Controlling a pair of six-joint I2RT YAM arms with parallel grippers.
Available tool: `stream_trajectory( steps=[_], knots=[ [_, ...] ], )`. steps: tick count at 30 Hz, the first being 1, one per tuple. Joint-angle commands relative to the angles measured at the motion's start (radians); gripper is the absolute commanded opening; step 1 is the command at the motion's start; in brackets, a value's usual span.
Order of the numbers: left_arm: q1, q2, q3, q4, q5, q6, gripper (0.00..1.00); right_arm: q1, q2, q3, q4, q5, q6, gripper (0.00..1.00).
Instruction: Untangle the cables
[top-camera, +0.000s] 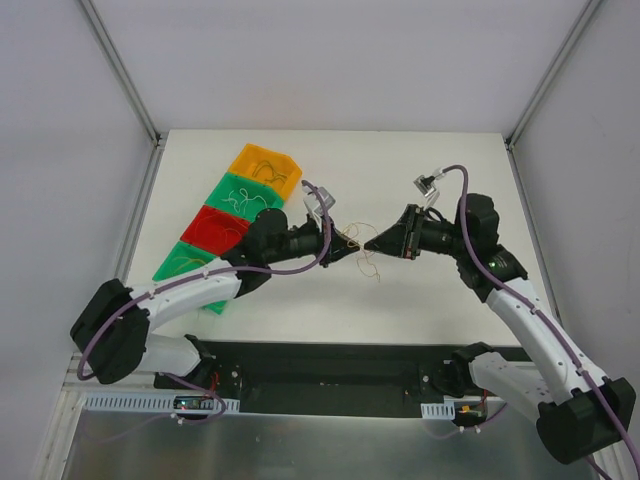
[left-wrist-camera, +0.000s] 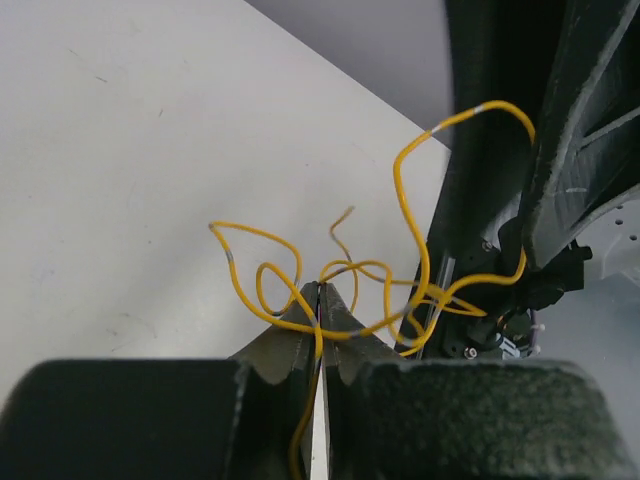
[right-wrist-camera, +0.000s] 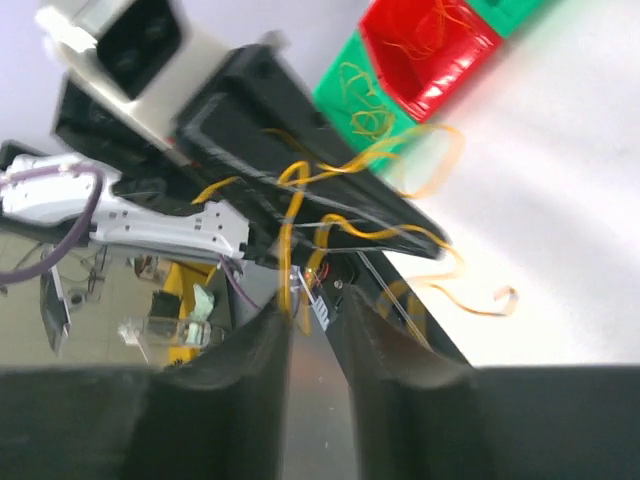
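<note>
**Both end effectors at the cable clump.** The left end effector (left-wrist-camera: 318, 292) was closed, its two dark fingers pressed together on one strand of the thin, curly orange-yellow cables (left-wrist-camera: 398, 185). That strand ran down between the fingers and out below them. The right end effector (right-wrist-camera: 315, 305) faced it tip to tip, with its jaws a little apart and a clear gap between them. One yellow strand dropped into the gap beside the finger on the left of the right wrist view; whether it was gripped could not be told.

In the top view, the left end effector (top-camera: 347, 246) and the right end effector (top-camera: 370, 243) nearly met over the middle of the white table (top-camera: 430, 300). The cables (top-camera: 368, 262) hung in loose loops between and just below the two tips, and one arc lay across the black fingers of the left end effector. Whether the lowest loops touched the table could not be told.

Beyond the left arm, four plastic bins lay in a diagonal row on the table: an orange bin (top-camera: 250, 158), a green bin (top-camera: 228, 188), a red bin (top-camera: 215, 222) and a second green bin (top-camera: 178, 265). Thin wires were visible inside them.
</note>
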Motion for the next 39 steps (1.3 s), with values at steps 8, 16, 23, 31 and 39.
stream_trajectory(
  steps=[8,16,23,31,39],
  knots=[
    [0.185,-0.543,0.021,-0.963,-0.493,0.137,0.0,0.001,-0.01,0.188,-0.455,0.48,-0.345,0.8],
    [0.519,-0.643,0.0,-1.385,-0.92,-0.176,0.0,-0.01,0.002,0.192,-0.468,0.568,-0.417,0.83],
    [0.843,-0.515,-0.018,-1.437,-0.796,-0.292,0.0,-0.02,0.016,0.157,-0.466,0.574,-0.423,0.83],
    [0.908,-0.397,-0.072,-1.3,-0.646,-0.3,0.0,-0.028,-0.006,0.128,-0.455,0.587,-0.423,0.83],
    [0.908,-0.314,-0.064,-1.216,-0.574,-0.17,0.0,-0.028,0.005,0.107,-0.437,0.59,-0.42,0.84]
  ],
)
